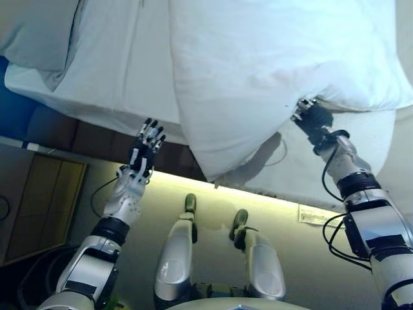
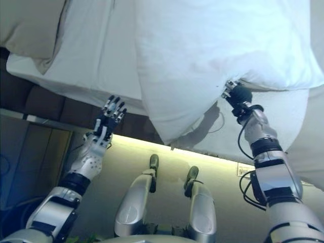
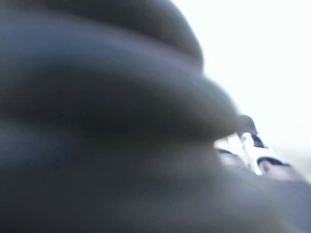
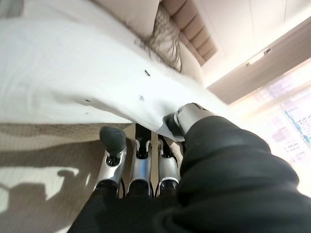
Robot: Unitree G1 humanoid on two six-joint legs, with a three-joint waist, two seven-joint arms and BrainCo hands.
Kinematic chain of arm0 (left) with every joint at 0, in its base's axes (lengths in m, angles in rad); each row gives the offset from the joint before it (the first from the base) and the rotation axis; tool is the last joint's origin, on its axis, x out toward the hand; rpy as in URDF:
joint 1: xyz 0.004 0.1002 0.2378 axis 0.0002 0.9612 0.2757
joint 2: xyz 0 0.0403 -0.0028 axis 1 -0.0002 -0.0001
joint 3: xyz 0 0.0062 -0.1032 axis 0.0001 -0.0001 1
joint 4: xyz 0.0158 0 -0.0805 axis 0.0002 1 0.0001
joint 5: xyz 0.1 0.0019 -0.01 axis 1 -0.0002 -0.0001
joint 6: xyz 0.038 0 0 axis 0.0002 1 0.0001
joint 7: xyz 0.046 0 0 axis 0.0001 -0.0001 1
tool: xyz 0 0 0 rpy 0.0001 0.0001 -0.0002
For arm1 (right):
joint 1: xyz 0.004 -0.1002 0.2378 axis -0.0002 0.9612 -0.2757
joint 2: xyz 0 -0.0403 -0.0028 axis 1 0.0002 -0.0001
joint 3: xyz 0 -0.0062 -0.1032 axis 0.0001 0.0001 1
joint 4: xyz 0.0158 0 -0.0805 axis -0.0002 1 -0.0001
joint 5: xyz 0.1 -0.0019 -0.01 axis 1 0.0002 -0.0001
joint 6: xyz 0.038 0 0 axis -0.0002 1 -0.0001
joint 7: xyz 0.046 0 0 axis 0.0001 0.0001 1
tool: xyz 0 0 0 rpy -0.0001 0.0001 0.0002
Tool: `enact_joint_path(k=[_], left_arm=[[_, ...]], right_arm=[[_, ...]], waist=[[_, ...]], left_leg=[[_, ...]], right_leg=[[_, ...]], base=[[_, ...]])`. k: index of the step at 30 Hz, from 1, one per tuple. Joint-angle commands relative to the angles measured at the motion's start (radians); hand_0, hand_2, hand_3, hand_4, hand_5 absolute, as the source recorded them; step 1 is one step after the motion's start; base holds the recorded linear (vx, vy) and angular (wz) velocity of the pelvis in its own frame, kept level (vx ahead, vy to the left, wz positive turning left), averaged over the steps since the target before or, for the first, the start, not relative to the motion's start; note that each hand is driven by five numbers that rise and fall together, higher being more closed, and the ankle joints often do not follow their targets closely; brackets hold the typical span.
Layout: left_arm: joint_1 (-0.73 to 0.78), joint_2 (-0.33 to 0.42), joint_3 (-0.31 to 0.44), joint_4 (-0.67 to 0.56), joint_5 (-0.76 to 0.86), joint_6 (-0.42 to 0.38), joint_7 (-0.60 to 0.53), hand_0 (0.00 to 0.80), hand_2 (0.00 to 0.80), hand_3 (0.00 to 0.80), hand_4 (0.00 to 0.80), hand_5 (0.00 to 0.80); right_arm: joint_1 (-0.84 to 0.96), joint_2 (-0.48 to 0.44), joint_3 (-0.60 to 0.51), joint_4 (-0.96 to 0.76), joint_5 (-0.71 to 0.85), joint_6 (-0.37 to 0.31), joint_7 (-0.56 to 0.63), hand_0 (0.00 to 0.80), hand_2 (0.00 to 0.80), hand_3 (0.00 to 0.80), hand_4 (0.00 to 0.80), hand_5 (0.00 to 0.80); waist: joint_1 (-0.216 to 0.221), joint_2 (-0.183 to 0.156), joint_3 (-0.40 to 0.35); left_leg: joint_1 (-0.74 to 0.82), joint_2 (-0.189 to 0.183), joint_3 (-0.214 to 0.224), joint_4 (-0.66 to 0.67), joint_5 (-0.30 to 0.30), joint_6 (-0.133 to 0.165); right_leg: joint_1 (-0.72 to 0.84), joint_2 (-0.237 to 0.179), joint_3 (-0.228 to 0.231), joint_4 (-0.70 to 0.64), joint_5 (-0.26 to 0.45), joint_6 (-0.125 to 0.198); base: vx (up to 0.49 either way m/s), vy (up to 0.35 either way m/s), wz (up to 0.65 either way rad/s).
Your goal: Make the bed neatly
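A white duvet [image 1: 258,71] lies bunched over the bed, and one corner hangs down past the bed's near edge. My right hand [image 1: 313,119] is at the duvet's lower edge. In the right wrist view its thumb [image 4: 187,119] and fingers [image 4: 112,145] pinch the duvet's edge [image 4: 97,92]. My left hand [image 1: 143,155] is open with straight fingers. It is raised in front of the bed's dark base, left of the hanging corner, and touches nothing. A white sheet [image 1: 122,64] covers the mattress left of the duvet.
A beige pillow [image 1: 39,32] lies at the bed's upper left. The dark padded bed base [image 1: 90,139] runs under the mattress. A wooden cabinet [image 1: 39,200] stands at the lower left. A white paper label [image 1: 319,215] lies on the floor. A padded headboard [image 4: 194,29] shows in the right wrist view.
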Motion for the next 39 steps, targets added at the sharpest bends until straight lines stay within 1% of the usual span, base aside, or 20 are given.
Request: enact_joint_path(k=[1, 4, 5, 6, 7, 8, 10, 11, 13, 17, 19, 23, 24, 25, 26, 27, 28, 32, 36, 39], left_arm=[[-0.045, -0.065, -0.059, 0.045, 0.02, 0.071, 0.005, 0.0, 0.0, 0.0, 0.0, 0.0], [-0.065, -0.11, -0.089, 0.087, -0.044, 0.193, -0.037, 0.0, 0.0, 0.0, 0.0, 0.0], [-0.068, -0.124, -0.096, 0.098, -0.063, 0.218, -0.043, 0.0, 0.0, 0.0, 0.0, 0.0], [-0.073, -0.142, -0.11, 0.114, -0.121, 0.277, -0.055, 0.0, 0.0, 0.0, 0.0, 0.0], [-0.073, -0.153, -0.115, 0.124, -0.152, 0.302, -0.053, 0.0, 0.0, 0.0, 0.0, 0.0], [-0.072, -0.176, -0.125, 0.15, -0.192, 0.35, -0.065, 0.0, 0.0, 0.0, 0.0, 0.0], [-0.068, -0.2, -0.137, 0.17, -0.262, 0.378, -0.064, 0.0, 0.0, 0.0, 0.0, 0.0], [-0.062, -0.22, -0.138, 0.183, -0.334, 0.419, -0.058, 0.0, 0.0, 0.0, 0.0, 0.0], [-0.052, -0.246, -0.133, 0.209, -0.403, 0.466, -0.055, 0.0, 0.0, 0.0, 0.0, 0.0], [-0.035, -0.301, -0.143, 0.258, -0.532, 0.531, -0.029, 0.0, 0.0, 0.0, 0.0, 0.0], [-0.024, -0.321, -0.142, 0.281, -0.574, 0.578, -0.026, 0.0, 0.0, 0.0, 0.0, 0.0], [-0.015, -0.343, -0.152, 0.287, -0.642, 0.625, 0.012, 0.0, 0.0, 0.0, 0.0, 0.0], [-0.014, -0.346, -0.154, 0.287, -0.644, 0.638, 0.016, 0.072, 0.072, 0.072, 0.072, 0.072], [-0.015, -0.351, -0.156, 0.288, -0.649, 0.641, 0.022, 0.182, 0.182, 0.182, 0.182, 0.182], [-0.019, -0.356, -0.16, 0.288, -0.659, 0.642, 0.038, 0.264, 0.264, 0.264, 0.264, 0.264], [-0.023, -0.36, -0.167, 0.287, -0.669, 0.645, 0.066, 0.22, 0.22, 0.22, 0.22, 0.22], [-0.03, -0.365, -0.171, 0.287, -0.686, 0.65, 0.105, 0.0, 0.0, 0.0, 0.0, 0.0], [-0.053, -0.381, -0.184, 0.286, -0.749, 0.646, 0.111, 0.0, 0.0, 0.0, 0.0, 0.0], [-0.073, -0.409, -0.2, 0.253, -0.851, 0.637, -0.001, 0.0, 0.0, 0.0, 0.0, 0.0], [-0.086, -0.424, -0.205, 0.222, -0.901, 0.592, -0.054, 0.0, 0.0, 0.0, 0.0, 0.0]], right_arm=[[-0.024, 0.01, 0.038, -0.123, 0.037, -0.027, 0.03, 0.8, 0.8, 0.8, 0.8, 0.8], [-0.025, 0.029, 0.06, -0.146, 0.036, -0.017, 0.015, 0.8, 0.8, 0.8, 0.8, 0.8], [-0.027, 0.035, 0.063, -0.147, 0.034, -0.02, 0.013, 0.8, 0.8, 0.8, 0.8, 0.8], [-0.034, 0.042, 0.071, -0.147, 0.04, -0.023, 0.009, 0.8, 0.8, 0.8, 0.8, 0.8], [-0.038, 0.046, 0.074, -0.146, 0.044, -0.024, 0.009, 0.8, 0.8, 0.8, 0.8, 0.8], [-0.048, 0.053, 0.08, -0.14, 0.059, -0.028, 0.009, 0.8, 0.8, 0.8, 0.8, 0.8], [-0.058, 0.063, 0.086, -0.145, 0.063, -0.032, 0.001, 0.8, 0.8, 0.8, 0.8, 0.8], [-0.067, 0.074, 0.09, -0.146, 0.067, -0.039, -0.001, 0.8, 0.8, 0.8, 0.8, 0.8], [-0.075, 0.085, 0.096, -0.153, 0.076, -0.045, -0.011, 0.8, 0.8, 0.8, 0.8, 0.8], [-0.077, 0.113, 0.102, -0.187, 0.091, -0.072, -0.046, 0.8, 0.8, 0.8, 0.8, 0.8], [-0.071, 0.125, 0.101, -0.206, 0.099, -0.078, -0.052, 0.8, 0.8, 0.8, 0.8, 0.8], [-0.054, 0.144, 0.105, -0.239, 0.096, -0.083, -0.056, 0.8, 0.8, 0.8, 0.8, 0.8], [-0.048, 0.149, 0.107, -0.248, 0.093, -0.084, -0.058, 0.8, 0.8, 0.8, 0.8, 0.8], [-0.046, 0.152, 0.109, -0.253, 0.093, -0.084, -0.061, 0.8, 0.8, 0.8, 0.8, 0.8], [-0.045, 0.156, 0.112, -0.26, 0.092, -0.083, -0.064, 0.8, 0.8, 0.8, 0.8, 0.8], [-0.045, 0.158, 0.114, -0.264, 0.092, -0.082, -0.064, 0.8, 0.8, 0.8, 0.8, 0.8], [-0.047, 0.16, 0.118, -0.269, 0.095, -0.08, -0.068, 0.8, 0.8, 0.8, 0.8, 0.8], [-0.053, 0.172, 0.129, -0.291, 0.094, -0.074, -0.078, 0.8, 0.8, 0.8, 0.8, 0.8], [-0.043, 0.188, 0.144, -0.323, 0.098, -0.084, -0.068, 0.8, 0.8, 0.8, 0.8, 0.8], [-0.025, 0.199, 0.155, -0.36, 0.104, -0.097, -0.072, 0.8, 0.8, 0.8, 0.8, 0.8]], waist=[[-0.012, -0.043, -0.113], [-0.025, -0.061, -0.132], [-0.027, -0.065, -0.134], [-0.03, -0.069, -0.136], [-0.031, -0.072, -0.137], [-0.034, -0.077, -0.14], [-0.036, -0.086, -0.14], [-0.037, -0.093, -0.139], [-0.038, -0.104, -0.136], [-0.039, -0.126, -0.128], [-0.04, -0.14, -0.126], [-0.043, -0.154, -0.118], [-0.045, -0.156, -0.116], [-0.046, -0.157, -0.115], [-0.048, -0.158, -0.113], [-0.051, -0.159, -0.11], [-0.053, -0.159, -0.106], [-0.063, -0.16, -0.095], [-0.075, -0.168, -0.088], [-0.083, -0.179, -0.084]], left_leg=[[0.029, 0.037, 0.025, 0.016, -0.053, -0.033], [0.059, 0.046, 0.035, -0.009, -0.053, -0.037], [0.064, 0.048, 0.037, -0.013, -0.053, -0.038], [0.068, 0.05, 0.04, -0.017, -0.054, -0.037], [0.071, 0.052, 0.041, -0.018, -0.056, -0.037], [0.075, 0.054, 0.044, -0.02, -0.058, -0.036], [0.073, 0.057, 0.044, -0.012, -0.065, -0.037], [0.072, 0.058, 0.044, -0.008, -0.068, -0.037], [0.068, 0.063, 0.043, 0.0, -0.073, -0.038], [0.064, 0.069, 0.041, 0.009, -0.082, -0.039], [0.064, 0.073, 0.042, 0.01, -0.087, -0.038], [0.06, 0.075, 0.043, 0.015, -0.091, -0.04], [0.059, 0.076, 0.044, 0.016, -0.092, -0.041], [0.058, 0.076, 0.045, 0.017, -0.092, -0.041], [0.057, 0.077, 0.047, 0.017, -0.092, -0.041], [0.056, 0.078, 0.049, 0.018, -0.092, -0.042], [0.053, 0.079, 0.051, 0.021, -0.092, -0.042], [0.05, 0.081, 0.052, 0.025, -0.091, -0.045], [0.051, 0.083, 0.058, 0.019, -0.091, -0.047], [0.049, 0.09, 0.064, 0.019, -0.093, -0.051]], right_leg=[[0.043, -0.012, -0.008, -0.112, 0.079, 0.041], [0.073, -0.002, -0.006, -0.146, 0.088, 0.046], [0.079, 0.0, -0.005, -0.152, 0.09, 0.048], [0.084, 0.002, -0.004, -0.158, 0.092, 0.048], [0.086, 0.004, -0.003, -0.159, 0.092, 0.049], [0.091, 0.007, -0.004, -0.163, 0.092, 0.048], [0.094, 0.01, -0.003, -0.167, 0.092, 0.048], [0.095, 0.013, -0.001, -0.171, 0.093, 0.048], [0.096, 0.017, 0.0, -0.173, 0.094, 0.046], [0.103, 0.023, 0.003, -0.183, 0.096, 0.045], [0.107, 0.027, 0.004, -0.191, 0.098, 0.045], [0.109, 0.031, 0.008, -0.197, 0.103, 0.046], [0.108, 0.031, 0.01, -0.197, 0.104, 0.046], [0.108, 0.031, 0.011, -0.198, 0.104, 0.046], [0.106, 0.032, 0.013, -0.199, 0.105, 0.046], [0.105, 0.032, 0.014, -0.2, 0.107, 0.046], [0.103, 0.032, 0.016, -0.199, 0.108, 0.045], [0.097, 0.035, 0.024, -0.197, 0.109, 0.046], [0.089, 0.04, 0.035, -0.198, 0.111, 0.046], [0.086, 0.044, 0.039, -0.199, 0.112, 0.046]], base=[[0.048, -0.025, -0.07], [0.044, -0.039, -0.11], [0.021, -0.051, -0.07], [0.011, -0.045, -0.05], [0.016, -0.056, 0.0], [0.018, -0.056, -0.01], [0.014, -0.065, -0.03], [0.002, -0.066, -0.01], [-0.006, -0.066, -0.01], [-0.001, -0.076, -0.06], [-0.002, -0.108, -0.07], [-0.008, -0.092, -0.07], [-0.009, -0.055, -0.02], [-0.015, -0.051, -0.02], [-0.024, -0.046, -0.02], [-0.037, -0.047, -0.02], [-0.043, -0.037, -0.02], [-0.025, -0.019, -0.02], [-0.019, -0.037, -0.07], [-0.018, -0.05, -0.05]])
